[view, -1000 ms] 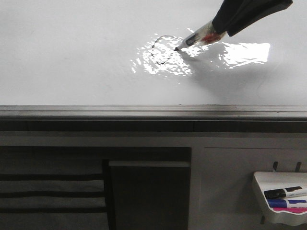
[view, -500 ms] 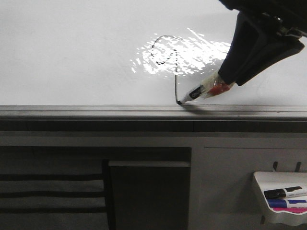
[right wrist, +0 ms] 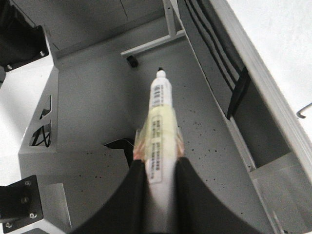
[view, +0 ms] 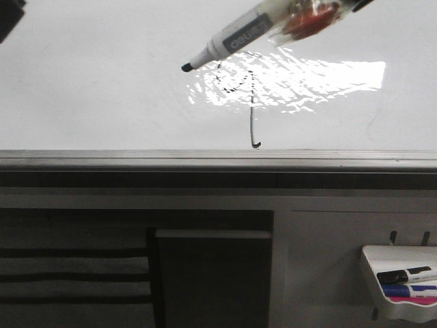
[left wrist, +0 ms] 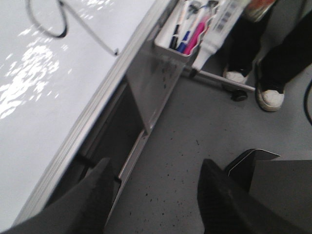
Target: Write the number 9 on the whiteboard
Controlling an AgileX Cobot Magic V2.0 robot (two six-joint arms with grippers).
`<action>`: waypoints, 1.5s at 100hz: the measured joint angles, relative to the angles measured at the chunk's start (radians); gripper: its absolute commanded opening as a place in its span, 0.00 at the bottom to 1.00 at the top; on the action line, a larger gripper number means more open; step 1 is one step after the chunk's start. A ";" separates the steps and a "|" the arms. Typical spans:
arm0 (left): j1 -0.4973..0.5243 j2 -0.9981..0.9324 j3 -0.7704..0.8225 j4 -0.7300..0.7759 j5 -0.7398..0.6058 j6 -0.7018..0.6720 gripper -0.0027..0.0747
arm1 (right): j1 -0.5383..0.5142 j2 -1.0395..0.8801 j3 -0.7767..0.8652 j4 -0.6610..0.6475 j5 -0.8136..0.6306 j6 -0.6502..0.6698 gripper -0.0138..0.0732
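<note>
The number 9 [view: 250, 102] stands in thin black line on the whiteboard [view: 95, 102], its loop in the glare and its tail ending in a small hook just above the grey rail. My right gripper [right wrist: 157, 163] is shut on a white marker [right wrist: 158, 117]. In the front view the marker [view: 252, 31] hangs off the board, its black tip up and left of the loop. The left wrist view shows the number 9 [left wrist: 92, 39] and my left gripper [left wrist: 156, 170], open and empty over the floor beside the whiteboard [left wrist: 29, 107].
A white marker tray [view: 399, 283] with several markers hangs at the lower right below the grey rail [view: 218, 159]. A person's shoes [left wrist: 268, 95] stand on the floor beyond the tray [left wrist: 214, 36]. A dark part of my left arm [view: 10, 20] shows at the top left.
The marker has lifted from the end of the tail by the rail and moved up and left, off the board. The tail with its hook is now uncovered.
</note>
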 measured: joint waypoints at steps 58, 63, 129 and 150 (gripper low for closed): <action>-0.332 0.368 -0.268 0.016 -0.047 0.027 0.49 | 0.000 -0.010 0.000 0.000 0.040 -0.014 0.10; -0.332 0.374 -0.274 0.016 -0.043 0.027 0.49 | 0.000 -0.010 0.000 0.000 0.040 -0.014 0.10; -0.335 0.376 -0.278 0.029 -0.026 0.051 0.01 | 0.000 -0.010 0.000 -0.002 0.055 -0.021 0.19; -0.336 0.376 -0.278 0.068 -0.029 0.012 0.01 | 0.000 -0.010 -0.012 -0.008 0.053 -0.011 0.58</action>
